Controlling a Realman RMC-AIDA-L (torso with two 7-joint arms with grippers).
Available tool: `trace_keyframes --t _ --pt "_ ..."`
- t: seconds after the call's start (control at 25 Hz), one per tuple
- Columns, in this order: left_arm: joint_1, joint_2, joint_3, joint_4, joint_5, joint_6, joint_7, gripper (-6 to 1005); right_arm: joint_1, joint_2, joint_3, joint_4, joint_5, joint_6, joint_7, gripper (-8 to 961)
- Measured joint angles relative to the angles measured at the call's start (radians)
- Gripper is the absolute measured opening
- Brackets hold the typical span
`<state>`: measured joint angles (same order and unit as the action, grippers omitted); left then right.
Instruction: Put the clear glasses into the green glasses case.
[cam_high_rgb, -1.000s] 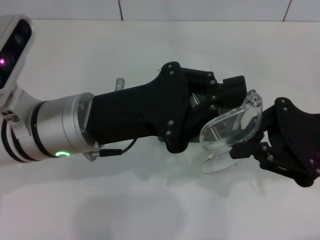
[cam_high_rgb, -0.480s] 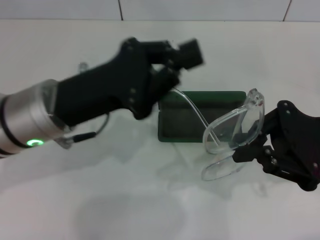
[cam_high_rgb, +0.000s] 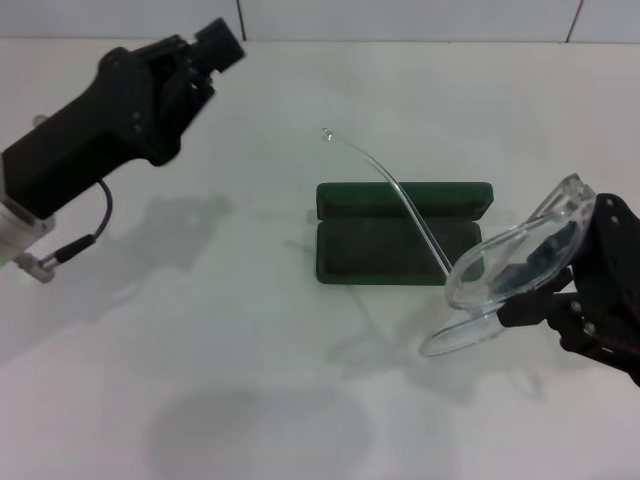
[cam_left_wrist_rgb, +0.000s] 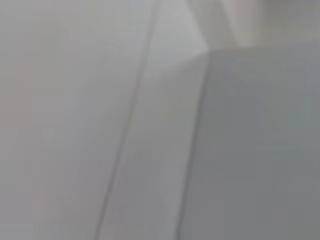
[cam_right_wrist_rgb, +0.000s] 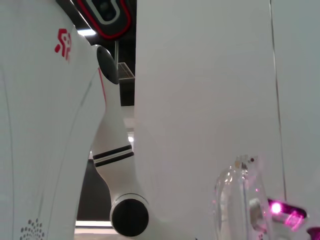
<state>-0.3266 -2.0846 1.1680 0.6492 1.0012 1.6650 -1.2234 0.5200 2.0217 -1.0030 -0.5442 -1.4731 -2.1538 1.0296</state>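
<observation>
The green glasses case (cam_high_rgb: 385, 240) lies open on the white table (cam_high_rgb: 250, 330), its lid folded back on the far side. My right gripper (cam_high_rgb: 548, 300) is shut on the clear glasses (cam_high_rgb: 510, 262) and holds them tilted in the air at the case's right end. One thin clear arm of the glasses (cam_high_rgb: 385, 180) sticks out up and to the left, over the case. The right wrist view shows the glasses (cam_right_wrist_rgb: 239, 202) close by. My left gripper (cam_high_rgb: 195, 60) is raised at the far left, well away from the case.
A black cable (cam_high_rgb: 75, 245) hangs from the left wrist. A tiled wall edge (cam_high_rgb: 400, 20) runs along the back of the table. The right wrist view shows the robot's white body (cam_right_wrist_rgb: 45, 125). Only blurred grey surfaces show in the left wrist view.
My left arm has pulled away from the case, up and to the left, uncovering it. The right gripper has shifted the glasses slightly right and down, and one glasses arm now stands unfolded.
</observation>
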Motion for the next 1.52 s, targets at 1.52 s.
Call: trace_keyframes --t 1.52 --pt "-0.187 -0.008 0.232 -0.135 -0.051 0.084 -0.052 51 0.046 -0.003 -0.073 -0.009 0.079 0.081 -0.054 70"
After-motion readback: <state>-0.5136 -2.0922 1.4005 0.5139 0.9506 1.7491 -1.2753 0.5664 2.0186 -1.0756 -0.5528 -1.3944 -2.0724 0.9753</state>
